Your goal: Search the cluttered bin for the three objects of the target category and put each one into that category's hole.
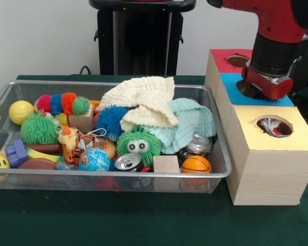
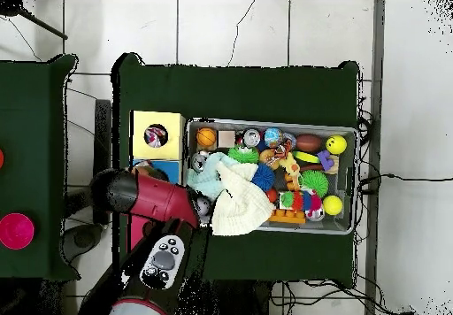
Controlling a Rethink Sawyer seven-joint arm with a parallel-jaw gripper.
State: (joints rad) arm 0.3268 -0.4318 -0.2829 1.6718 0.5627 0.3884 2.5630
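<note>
The wire-mesh bin (image 1: 0, 102) holds mixed clutter. The cream-yellow waffle cloth (image 1: 143, 97) lies draped on top at the bin's back middle, partly over a pale teal cloth (image 1: 192, 123); it also shows in the overhead view (image 2: 239, 207). Something white with red and blue streaks shows inside the hole (image 1: 285, 122) of the yellow-topped box (image 1: 277, 146), and again in the overhead view (image 2: 156, 135). No polka-dot cloth shows. My gripper (image 1: 266, 84) hangs over the blue-topped box (image 1: 231, 84), apart from the bin; its tips are hidden.
The red-topped box (image 1: 220, 59) stands behind the blue one. The bin also holds spiky balls (image 1: 38, 128), a green fuzzy toy with eyes (image 1: 138, 146), cans (image 1: 128, 163), a small basketball (image 1: 196, 165), a wooden block (image 1: 166, 164) and yellow balls (image 1: 19, 111).
</note>
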